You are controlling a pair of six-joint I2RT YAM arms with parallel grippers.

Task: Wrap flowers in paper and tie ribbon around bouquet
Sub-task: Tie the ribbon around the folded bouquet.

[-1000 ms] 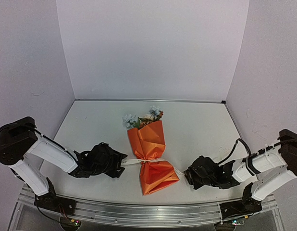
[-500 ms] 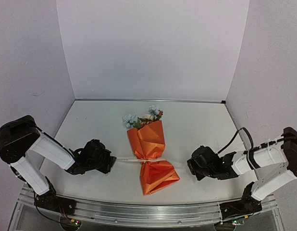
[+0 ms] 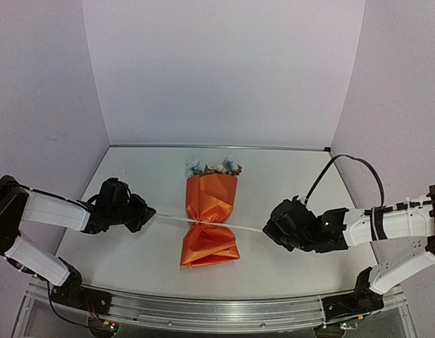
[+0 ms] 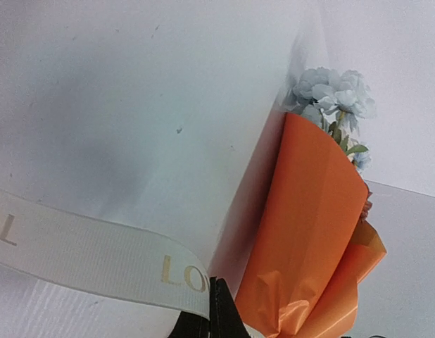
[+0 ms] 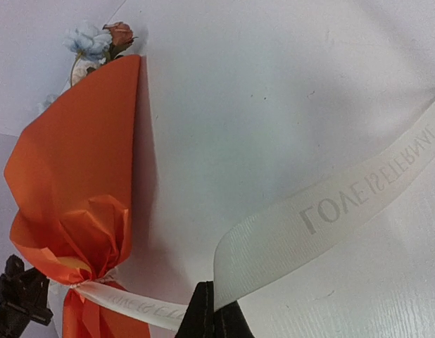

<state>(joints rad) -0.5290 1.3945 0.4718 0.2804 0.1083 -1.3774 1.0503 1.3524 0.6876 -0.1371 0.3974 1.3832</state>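
The bouquet lies mid-table, its orange paper (image 3: pixel 212 204) pinched at the waist and flaring out below. Pale blue and cream flowers (image 3: pixel 214 167) show at its far end. The cream ribbon (image 3: pixel 244 228) is wound round the waist and stretches taut to both sides. My left gripper (image 3: pixel 149 212) is shut on its left end and my right gripper (image 3: pixel 268 229) on its right end. In the left wrist view the ribbon (image 4: pixel 84 253) leaves the shut left gripper (image 4: pixel 217 310) beside the paper (image 4: pixel 309 232). In the right wrist view the ribbon (image 5: pixel 330 211) loops out of the shut right gripper (image 5: pixel 214 313).
White walls close the table on the left, back and right. A metal rail (image 3: pixel 203 310) with both arm bases runs along the near edge. The right arm's black cable (image 3: pixel 344 165) arcs above the table on the right.
The left gripper shut on the ribbon. Both grippers moved away from me, with the ribbon taut. The bouquet slid left and turned straighter.
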